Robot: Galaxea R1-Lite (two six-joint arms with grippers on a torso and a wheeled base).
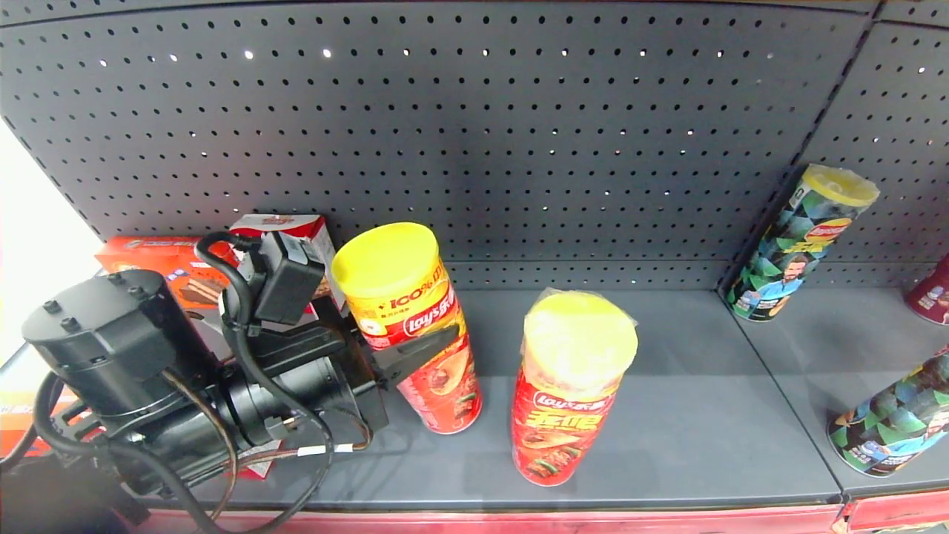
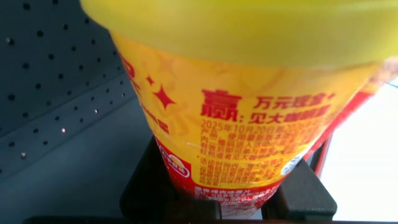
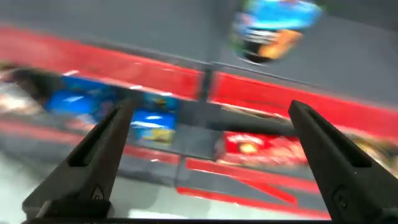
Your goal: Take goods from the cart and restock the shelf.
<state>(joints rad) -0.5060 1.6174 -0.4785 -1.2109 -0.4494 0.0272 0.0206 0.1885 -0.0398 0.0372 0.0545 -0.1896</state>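
A red chips can [image 1: 415,326] with a yellow lid leans slightly on the grey shelf [image 1: 689,430], left of centre. My left gripper [image 1: 415,348] is shut on the can's middle from the left side, one finger crossing its front. From the left wrist the can [image 2: 249,124] looms close, with my gripper [image 2: 227,193] holding it low down. I cannot tell whether its base touches the shelf. A second red can [image 1: 571,386] stands upright just to its right, apart from it. My right gripper [image 3: 211,155] is open with nothing in it, in front of red shelf edges.
Red snack boxes [image 1: 159,263] and a white-red box [image 1: 289,226] sit behind my left arm. A green-patterned can [image 1: 801,245] leans at the back right, another [image 1: 893,426] stands at the far right, near a dark red can [image 1: 930,293]. Pegboard [image 1: 474,133] backs the shelf.
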